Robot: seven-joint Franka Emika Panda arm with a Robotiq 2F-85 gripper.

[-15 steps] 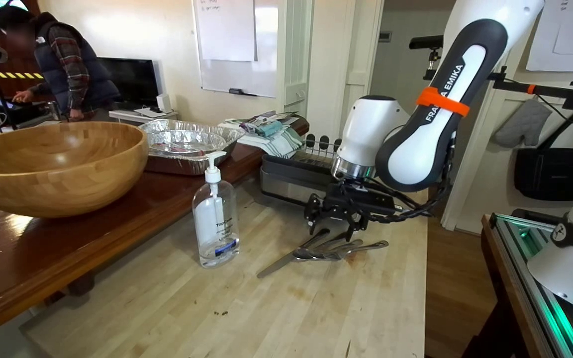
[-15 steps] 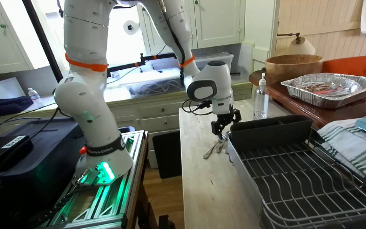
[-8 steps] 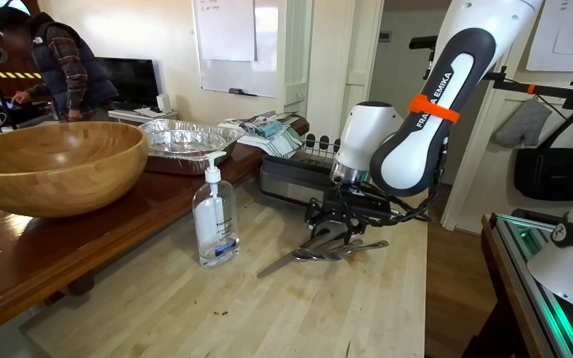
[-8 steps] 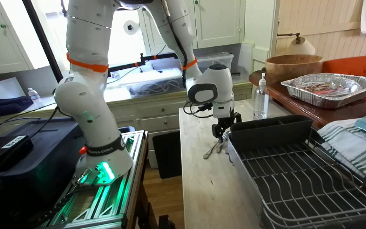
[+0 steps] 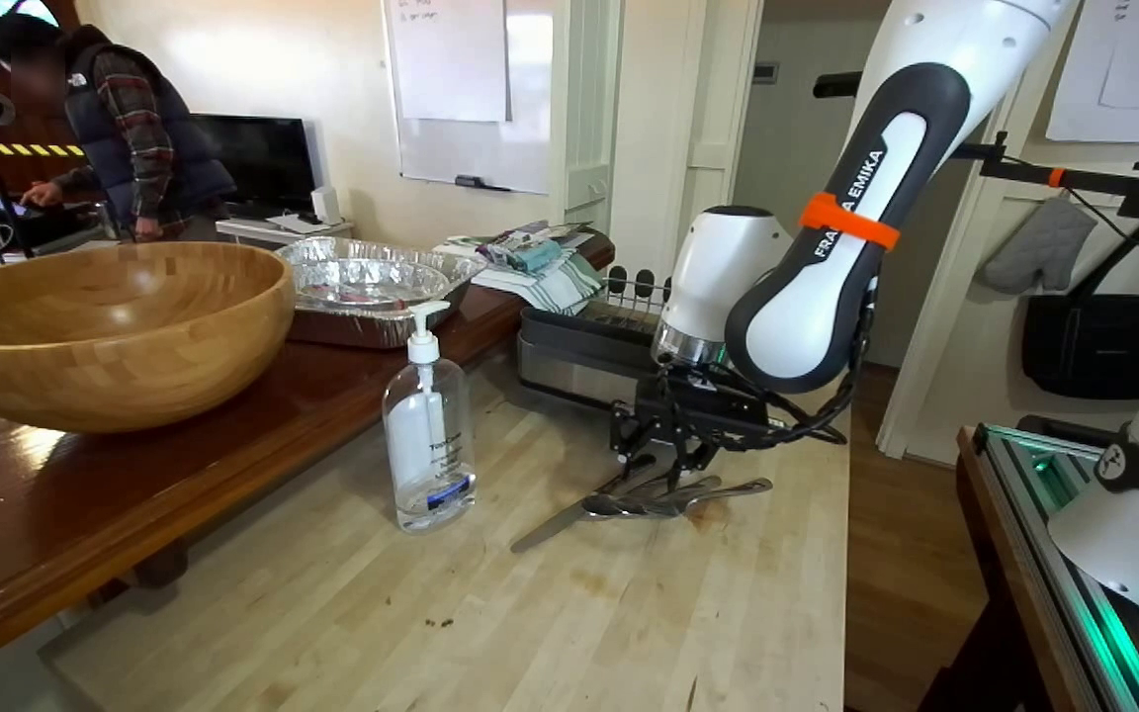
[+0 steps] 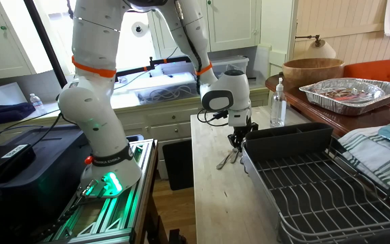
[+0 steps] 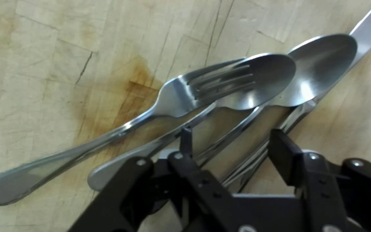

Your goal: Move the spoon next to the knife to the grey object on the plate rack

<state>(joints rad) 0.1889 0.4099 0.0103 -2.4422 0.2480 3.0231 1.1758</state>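
Pale wooden tabletop, metal spoon lying on it, bowl overlapping table knife. Gripper just sank slightly, jaws narrowing but apart, nothing clasped, straddling both handles: grasp seems imminent, knife may come too. Fork, 2nd spoon crowd alongside. Grey cutlery holder on plate rack stands nearby; its wall likely calls for lift first.

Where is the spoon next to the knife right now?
In the wrist view, the spoon has its bowl right of centre, overlapping the knife, with another spoon at its left. Its handle slants down-left toward the open gripper.
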